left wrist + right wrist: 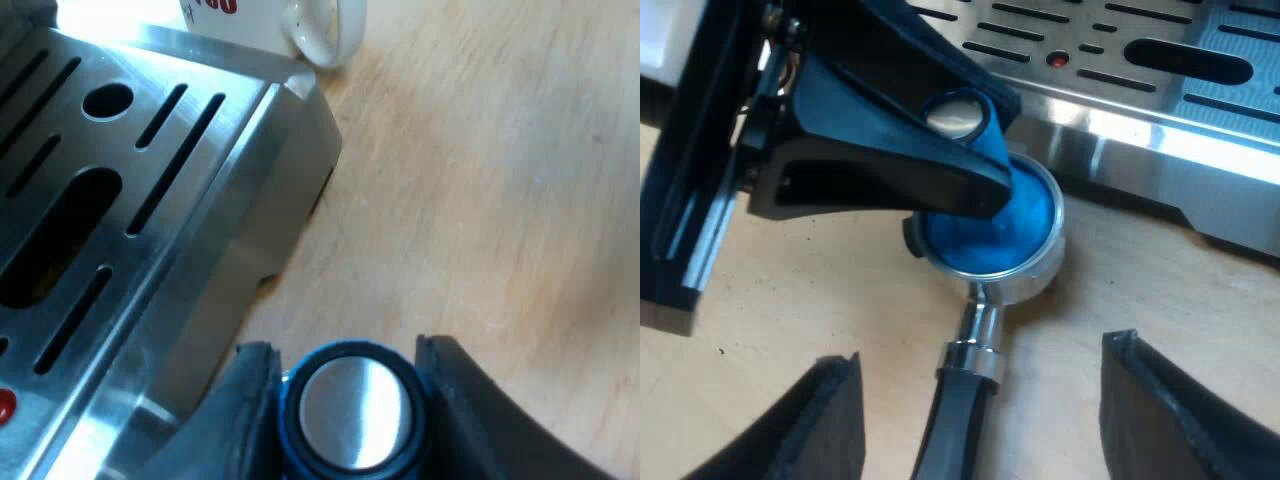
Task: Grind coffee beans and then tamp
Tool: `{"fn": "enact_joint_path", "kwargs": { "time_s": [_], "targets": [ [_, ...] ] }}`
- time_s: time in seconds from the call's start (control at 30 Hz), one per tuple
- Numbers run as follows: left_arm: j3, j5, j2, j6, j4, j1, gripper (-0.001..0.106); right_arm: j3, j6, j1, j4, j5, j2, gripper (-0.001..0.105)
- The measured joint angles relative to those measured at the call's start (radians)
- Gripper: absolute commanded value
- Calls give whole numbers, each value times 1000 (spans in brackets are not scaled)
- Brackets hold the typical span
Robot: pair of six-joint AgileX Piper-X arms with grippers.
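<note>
The tamper (1025, 215) stands in the holder (985, 300), within the left gripper (345, 360); the holder lies on the table (480, 220) just beside the machine (200, 230); the mug (320, 25) stands near the machine's corner.

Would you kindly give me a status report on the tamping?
Left gripper shut on blue tamper, seated in holder. Right gripper open astride handle. Machine close beside.

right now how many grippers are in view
2. The left gripper grips the blue tamper, whose base sits in the metal holder. The right gripper is open, one finger on either side of the holder's handle.
</note>
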Motion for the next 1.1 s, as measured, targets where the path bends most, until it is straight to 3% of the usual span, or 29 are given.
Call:
{"fn": "enact_joint_path", "kwargs": {
  "time_s": [0.8, 1.1],
  "targets": [
    [-31, 26, 60, 0, 25, 0, 13, 6, 0, 0, 0, 0, 0, 54],
    [-6, 14, -38, 6, 81, 0, 13, 6, 0, 0, -14, 0, 0, 54]
  ]
}}
